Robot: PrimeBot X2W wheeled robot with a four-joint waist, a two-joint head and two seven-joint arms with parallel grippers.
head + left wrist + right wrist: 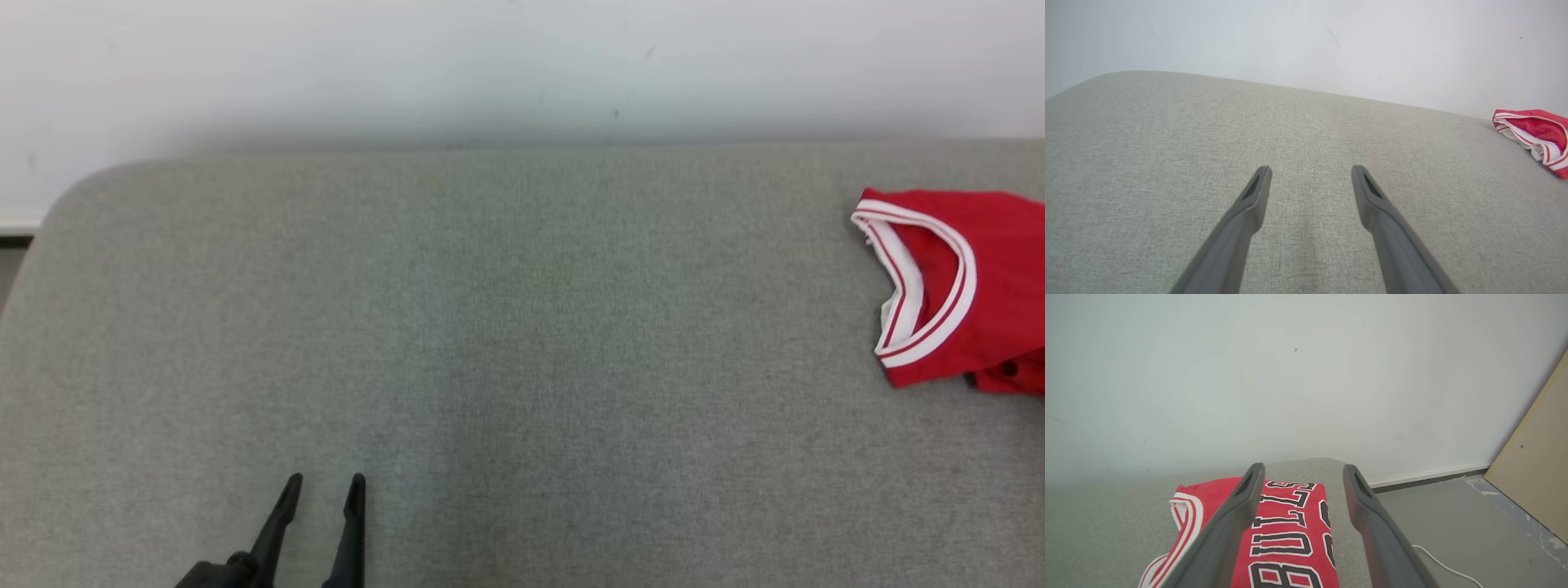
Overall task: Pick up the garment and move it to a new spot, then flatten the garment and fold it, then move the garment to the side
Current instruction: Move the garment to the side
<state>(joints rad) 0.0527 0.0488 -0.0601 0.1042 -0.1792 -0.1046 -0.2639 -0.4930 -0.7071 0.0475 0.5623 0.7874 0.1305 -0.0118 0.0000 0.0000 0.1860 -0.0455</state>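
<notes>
Red folded garment (992, 269) on our grey counter (522, 343), far right, left gripper (325, 483) wide and empty, right gripper (1303, 470) wide above it

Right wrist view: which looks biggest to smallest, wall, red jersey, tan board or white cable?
1. wall
2. jersey
3. board
4. cable
Jersey is nearer and both it and the board run off frame, so their order is unsure.

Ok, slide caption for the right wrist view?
Open right gripper poised over the folded red jersey near the grey surface's end.
</notes>
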